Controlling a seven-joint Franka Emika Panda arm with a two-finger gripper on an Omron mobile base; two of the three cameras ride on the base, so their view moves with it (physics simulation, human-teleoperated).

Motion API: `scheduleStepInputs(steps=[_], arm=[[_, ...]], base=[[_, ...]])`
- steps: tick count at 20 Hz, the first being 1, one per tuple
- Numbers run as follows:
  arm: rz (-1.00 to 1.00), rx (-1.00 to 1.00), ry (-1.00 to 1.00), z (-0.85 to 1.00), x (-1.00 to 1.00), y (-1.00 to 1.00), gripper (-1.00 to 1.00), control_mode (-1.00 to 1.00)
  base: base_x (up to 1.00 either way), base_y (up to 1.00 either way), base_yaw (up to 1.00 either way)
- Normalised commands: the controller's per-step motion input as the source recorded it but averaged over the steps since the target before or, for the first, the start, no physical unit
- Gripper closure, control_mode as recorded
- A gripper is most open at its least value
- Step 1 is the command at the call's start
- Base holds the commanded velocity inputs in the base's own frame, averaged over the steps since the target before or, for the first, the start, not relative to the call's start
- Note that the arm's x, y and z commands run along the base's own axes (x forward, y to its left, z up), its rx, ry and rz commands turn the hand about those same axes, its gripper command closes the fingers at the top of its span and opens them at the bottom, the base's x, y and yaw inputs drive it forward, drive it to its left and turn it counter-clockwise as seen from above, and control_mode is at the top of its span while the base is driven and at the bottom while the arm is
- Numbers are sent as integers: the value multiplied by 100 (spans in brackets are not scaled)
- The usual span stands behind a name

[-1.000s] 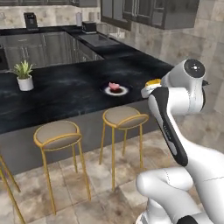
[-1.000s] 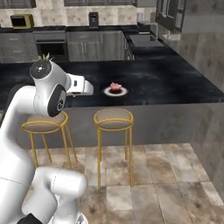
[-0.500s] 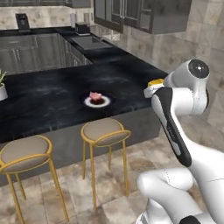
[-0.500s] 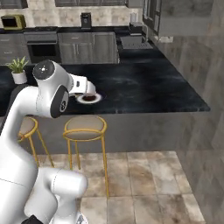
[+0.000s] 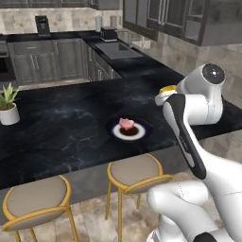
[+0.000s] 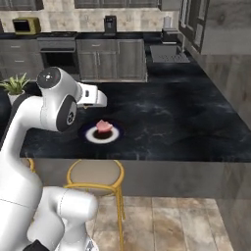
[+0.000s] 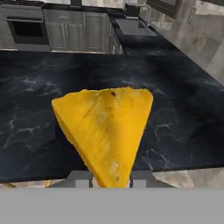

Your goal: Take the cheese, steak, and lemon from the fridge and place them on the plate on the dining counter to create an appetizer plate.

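Note:
My gripper (image 7: 110, 178) is shut on the cheese (image 7: 105, 124), a yellow-orange wedge that hangs point-down between the fingers. In the left base view the cheese (image 5: 166, 89) peeks out as a yellow patch at the hand, raised above the dining counter (image 5: 61, 123). The plate (image 5: 128, 130) lies near the counter's front edge, with the pink steak (image 5: 126, 124) on its dark centre. From the right base, the gripper (image 6: 100, 98) hovers just up and left of the plate (image 6: 101, 134) and steak (image 6: 103, 126). The lemon and the fridge are out of view.
A potted plant (image 5: 7, 106) stands at the counter's left end. Two gold-legged stools (image 5: 137, 171) (image 5: 35, 201) stand below the front edge. Behind are a sink (image 5: 116, 48), grey cabinets, an oven (image 7: 26, 28) and a microwave (image 6: 27, 24).
The whole picture has shifted as the base drove along the counter, and the plate now shows closer to the arm. The cheese stays held in the gripper.

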Motion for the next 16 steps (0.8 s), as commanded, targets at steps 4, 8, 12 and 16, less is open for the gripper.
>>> scheduleStepInputs(steps=[4,8,12,16], arm=[[0,0,0,0,0,0,100,100],[0,0,0,0,0,0,100,100],[0,0,0,0,0,0,100,100],[0,0,1,-21,3,-5,100,-100]], base=[[84,16,14],[73,5,2],[37,6,-1],[0,0,0]])
